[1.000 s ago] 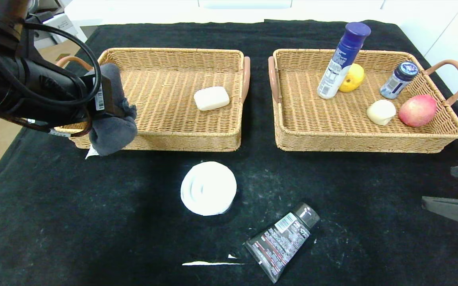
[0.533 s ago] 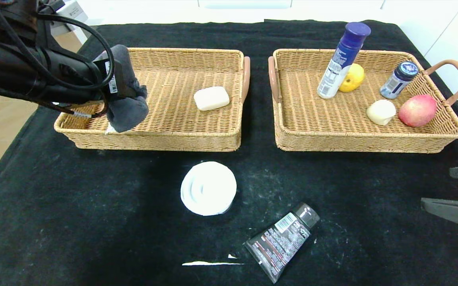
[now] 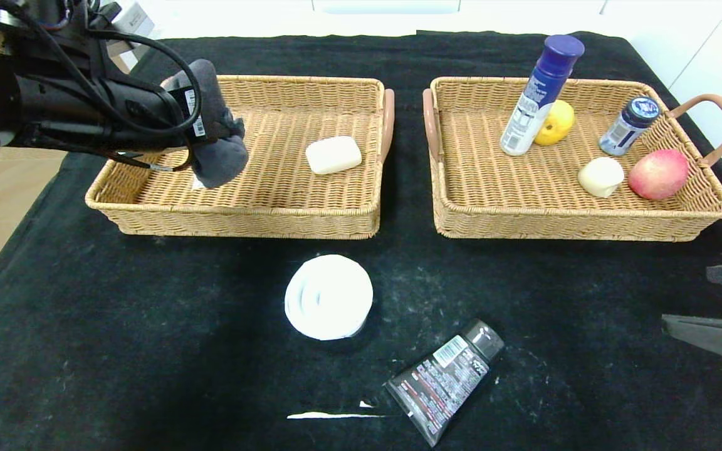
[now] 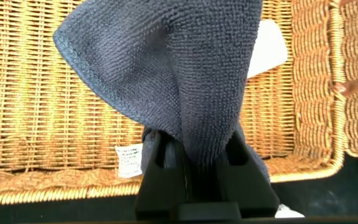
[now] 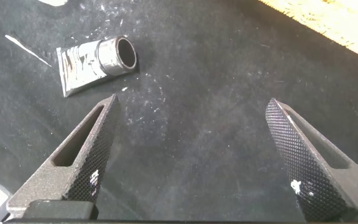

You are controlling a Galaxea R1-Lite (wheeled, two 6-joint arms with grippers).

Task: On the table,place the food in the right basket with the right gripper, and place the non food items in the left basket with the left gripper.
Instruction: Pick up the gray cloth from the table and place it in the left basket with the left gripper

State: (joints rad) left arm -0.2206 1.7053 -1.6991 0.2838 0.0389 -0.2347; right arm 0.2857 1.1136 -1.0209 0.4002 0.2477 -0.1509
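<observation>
The left gripper (image 3: 214, 134) hangs over the left basket (image 3: 311, 216), jaws clamped on the grey cloth (image 3: 220, 156), presumably for dropping. The right gripper (image 5: 194, 155) waits above the counter (image 3: 148, 326), jaws apart.

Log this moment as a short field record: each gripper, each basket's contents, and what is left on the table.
left gripper: shut on the grey cloth, held above the left basket
right gripper: open, idle over the table at the right edge
left basket contents: soap bar
right basket contents: tall bottle, yellow fruit, small bottle, bun, red fruit
left on table: white roll, black tube
</observation>
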